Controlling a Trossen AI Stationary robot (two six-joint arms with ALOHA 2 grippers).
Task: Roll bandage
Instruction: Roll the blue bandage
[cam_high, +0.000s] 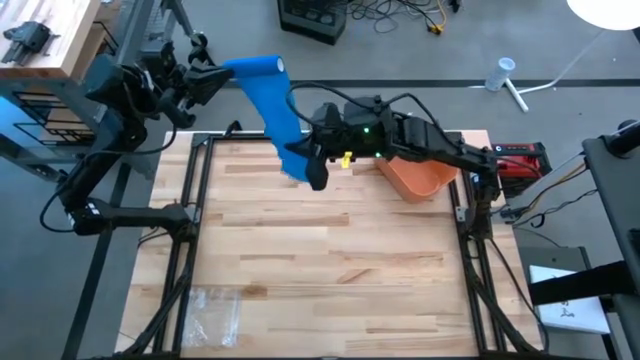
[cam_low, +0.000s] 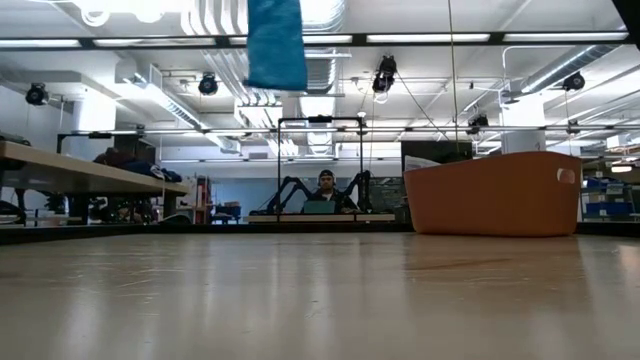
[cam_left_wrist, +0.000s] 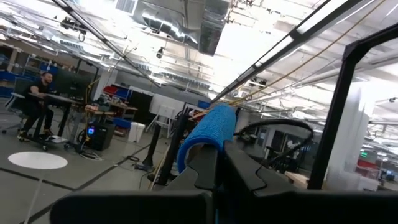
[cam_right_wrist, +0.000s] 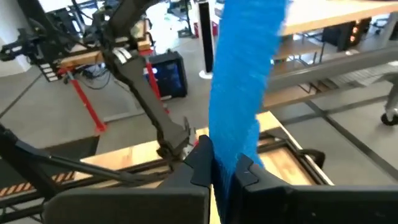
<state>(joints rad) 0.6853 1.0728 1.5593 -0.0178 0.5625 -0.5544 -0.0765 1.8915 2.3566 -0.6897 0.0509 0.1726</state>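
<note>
A blue bandage (cam_high: 272, 105) stretches as a long strip high above the table's far edge, between my two grippers. Its upper end (cam_high: 262, 66) is rolled and sits at my left gripper (cam_high: 222, 74), which is shut on it beyond the table's far left corner. My right gripper (cam_high: 308, 165) is shut on the strip's lower end over the far middle of the table. In the low view only the strip's lower part (cam_low: 276, 45) shows, hanging well clear of the tabletop. My left gripper pinches the bandage's rolled end (cam_left_wrist: 208, 140) between its two fingers, coming from the table's left and slanting slightly upward. The roll curves over the fingertips, lifted clear of the table. My right gripper pinches the strip's lower end (cam_right_wrist: 231, 152) between its two fingers (cam_right_wrist: 200, 163), coming roughly level from the table's right. The fingers lie across the strip. From them the bandage runs up and away toward the left gripper, fairly straight, clear of the table.
An orange bin (cam_high: 418, 178) stands at the table's far right, below the right arm. A clear plastic bag (cam_high: 215, 310) lies near the front left corner. A black frame (cam_high: 190, 200) runs along the table's sides. A person sits at a desk far behind the table.
</note>
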